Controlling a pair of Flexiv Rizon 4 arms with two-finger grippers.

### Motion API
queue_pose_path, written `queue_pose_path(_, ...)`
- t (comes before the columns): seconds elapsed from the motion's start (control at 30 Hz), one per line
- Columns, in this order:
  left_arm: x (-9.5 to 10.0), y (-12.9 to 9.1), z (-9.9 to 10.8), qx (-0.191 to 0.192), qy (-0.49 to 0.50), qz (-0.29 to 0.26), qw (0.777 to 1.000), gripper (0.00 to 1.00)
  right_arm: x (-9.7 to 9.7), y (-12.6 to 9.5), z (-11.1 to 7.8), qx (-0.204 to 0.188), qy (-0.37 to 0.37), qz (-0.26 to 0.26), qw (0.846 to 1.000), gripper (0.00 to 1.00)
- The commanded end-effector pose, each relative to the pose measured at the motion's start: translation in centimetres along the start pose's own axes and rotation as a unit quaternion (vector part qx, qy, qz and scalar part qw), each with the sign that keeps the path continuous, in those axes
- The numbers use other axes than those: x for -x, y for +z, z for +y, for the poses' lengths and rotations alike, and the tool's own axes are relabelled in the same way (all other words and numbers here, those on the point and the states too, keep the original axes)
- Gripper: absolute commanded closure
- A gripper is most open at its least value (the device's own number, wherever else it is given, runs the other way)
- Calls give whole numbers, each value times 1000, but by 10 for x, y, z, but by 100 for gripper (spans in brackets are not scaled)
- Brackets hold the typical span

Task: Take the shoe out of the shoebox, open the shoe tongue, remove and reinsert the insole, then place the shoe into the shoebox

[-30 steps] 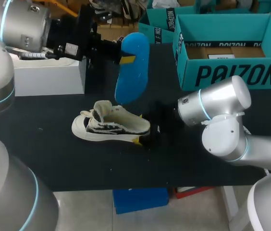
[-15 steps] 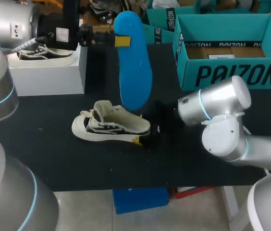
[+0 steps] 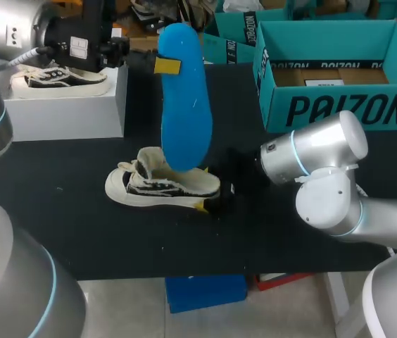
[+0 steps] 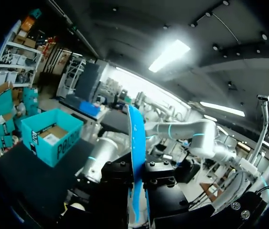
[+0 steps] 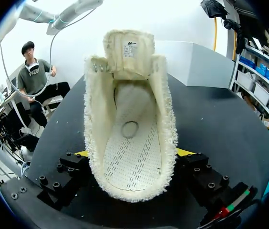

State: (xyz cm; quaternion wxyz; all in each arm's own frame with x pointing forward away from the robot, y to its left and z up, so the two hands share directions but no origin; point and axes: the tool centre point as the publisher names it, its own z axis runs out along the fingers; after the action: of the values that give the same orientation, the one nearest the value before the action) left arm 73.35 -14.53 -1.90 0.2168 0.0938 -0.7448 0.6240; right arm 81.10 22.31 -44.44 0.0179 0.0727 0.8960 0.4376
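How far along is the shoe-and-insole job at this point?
Done: the cream fuzzy-edged shoe is out of the white shoebox, tongue open, footbed bare. In hand: left hand holds the blue foam insole over it; right hand grips its heel. Left: reinserting the insole, boxing the shoe.

The shoe [image 3: 162,185] is cream white with black marks on its side and a fuzzy edge. It lies flat on its sole on the black table [image 3: 79,232], near the middle. Its tongue is pulled up and the shoe is wide open. Inside there is a white floor with little holes and a round ring. The right tool [image 5: 132,153] pinches the heel end from both sides.

The insole [image 3: 183,98] is bright blue and long. It hangs upright, held at its top end by the left tool [image 3: 167,65]. Its low end is right over the open shoe.

The cardboard box is teal, open and brown inside. It sits at the far right of the table, well apart from the shoe.
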Motion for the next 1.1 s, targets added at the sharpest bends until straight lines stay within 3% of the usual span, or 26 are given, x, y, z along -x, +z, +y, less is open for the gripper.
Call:
queue_pose_path(0.03,2,-1,1,2,3,18,1000,100,1,1,-1,1,0,0,1000,100)
queue_pose_path(0.6,2,-1,3,5,4,13,1000,100,1,1,-1,1,0,0,1000,100)
queue_pose_path(0.7,2,-1,3,5,4,13,1000,100,8,-6,-2,-18,-8,12,1000,100)
queue_pose_path(0.73,2,-1,3,5,4,13,1000,100,9,-10,-2,-24,-9,14,1000,71)
queue_pose_path(0.77,2,-1,3,5,4,13,1000,100,10,-14,-2,-30,-10,12,999,0)
queue_pose_path(1.1,2,-1,3,5,4,13,1000,100,12,-55,-7,-115,-6,2,993,0)
